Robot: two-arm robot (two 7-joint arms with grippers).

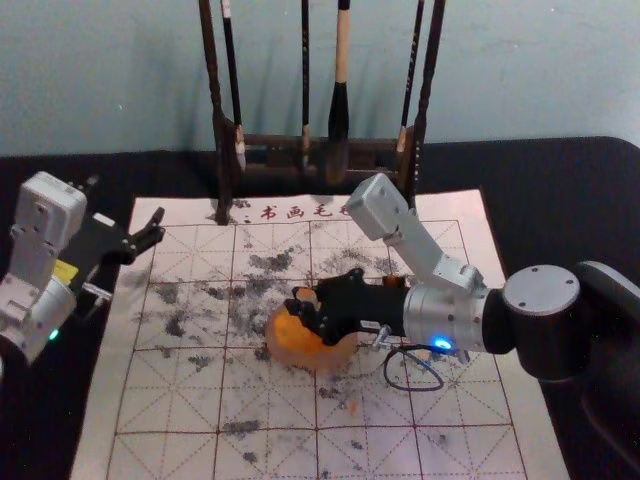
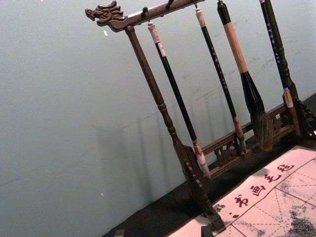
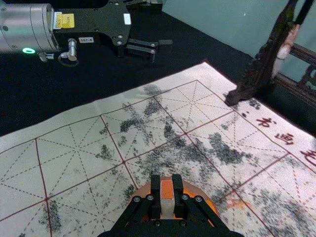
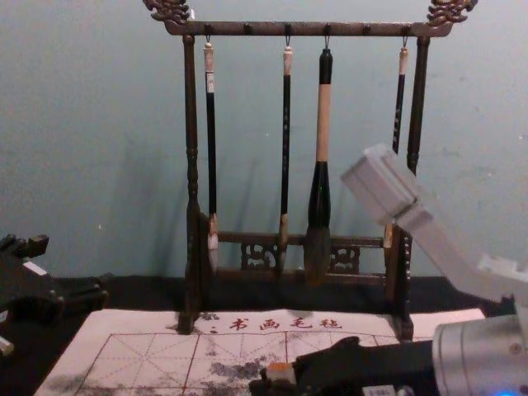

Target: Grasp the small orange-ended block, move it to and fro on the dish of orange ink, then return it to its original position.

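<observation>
The right gripper (image 1: 303, 309) is over the round dish of orange ink (image 1: 312, 352) on the mat. In the right wrist view, the right gripper (image 3: 167, 181) is shut on the small block (image 3: 167, 189), which has an orange end and a pale lower part. Behind them lies the dish (image 3: 207, 201), partly hidden by the fingers. The block's orange end (image 4: 280, 366) also shows in the chest view. Whether the block touches the ink is hidden. My left gripper (image 1: 153, 230) is parked at the far left; in the left wrist view, the left gripper (image 2: 163, 232) has its tips wide apart.
A dark wooden rack (image 4: 297, 29) with several hanging brushes stands at the mat's back edge. The gridded mat (image 1: 160, 400) carries grey ink smudges and lies on a black cloth (image 1: 560, 190). An orange-brown patch shows behind the right gripper's body in the head view.
</observation>
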